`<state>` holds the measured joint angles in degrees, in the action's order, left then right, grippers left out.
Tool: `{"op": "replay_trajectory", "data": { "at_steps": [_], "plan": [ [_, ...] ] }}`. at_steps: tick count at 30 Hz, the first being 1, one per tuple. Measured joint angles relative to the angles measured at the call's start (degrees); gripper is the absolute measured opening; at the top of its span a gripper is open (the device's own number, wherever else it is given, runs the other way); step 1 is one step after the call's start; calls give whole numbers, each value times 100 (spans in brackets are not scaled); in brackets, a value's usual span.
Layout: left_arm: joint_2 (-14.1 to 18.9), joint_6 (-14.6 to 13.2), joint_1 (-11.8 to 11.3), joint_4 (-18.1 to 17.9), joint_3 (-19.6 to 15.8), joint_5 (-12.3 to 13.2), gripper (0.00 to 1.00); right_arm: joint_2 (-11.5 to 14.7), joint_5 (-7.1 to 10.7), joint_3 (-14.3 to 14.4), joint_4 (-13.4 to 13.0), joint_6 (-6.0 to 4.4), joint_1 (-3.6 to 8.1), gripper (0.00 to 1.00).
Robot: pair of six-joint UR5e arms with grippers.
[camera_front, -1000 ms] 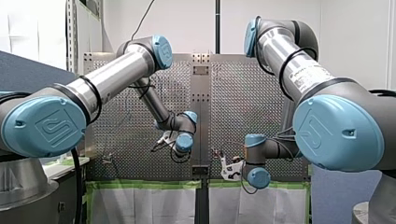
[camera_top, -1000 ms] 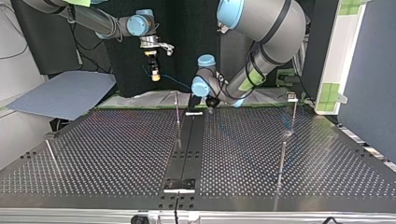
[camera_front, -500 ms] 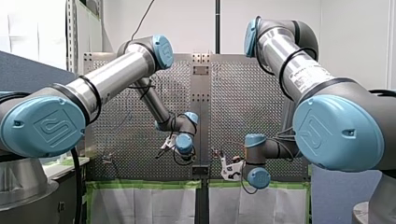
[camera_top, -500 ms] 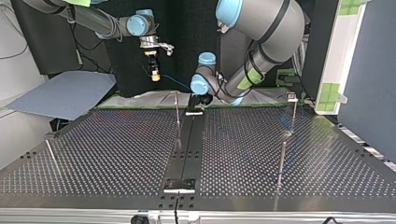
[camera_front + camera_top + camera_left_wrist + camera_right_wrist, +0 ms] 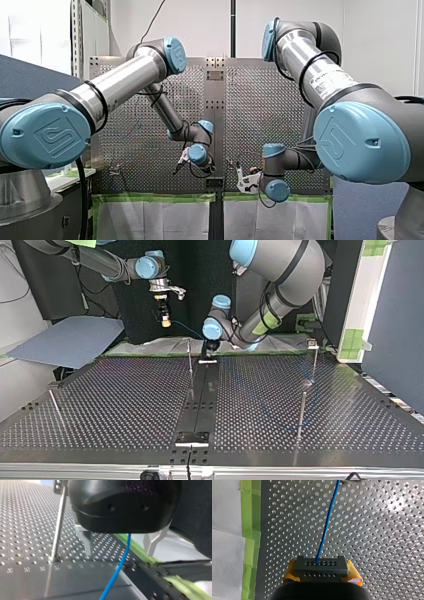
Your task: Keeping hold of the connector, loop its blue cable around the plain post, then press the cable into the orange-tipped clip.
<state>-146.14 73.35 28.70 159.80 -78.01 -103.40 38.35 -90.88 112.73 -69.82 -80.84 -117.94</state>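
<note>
Front: my left gripper (image 5: 176, 169) low over table (image 5: 270, 115); top: my right gripper (image 5: 165, 322) raised off it at view's left; L wrist: left fingers (image 5: 152, 541) apart, blue cable (image 5: 117, 570) loose btwn them, thin post (image 5: 58, 525) beside; R wrist: yellow pads (image 5: 354, 576) clamped on connector (image 5: 320, 566), so cable prob. slips out if left shifts before closing.

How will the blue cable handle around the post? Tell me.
Probably flexible but springy: the blue cable runs nearly straight from the connector. Likely light, being thin. It could slip sideways, since my left gripper is open around it.
</note>
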Motion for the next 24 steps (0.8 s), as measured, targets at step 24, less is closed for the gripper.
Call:
{"op": "replay_trajectory", "data": {
  "at_steps": [24],
  "plan": [
    [4,1306,117,-975,-554,-9,98,1,450,-85,188,48,-32,0]
  ]
}}
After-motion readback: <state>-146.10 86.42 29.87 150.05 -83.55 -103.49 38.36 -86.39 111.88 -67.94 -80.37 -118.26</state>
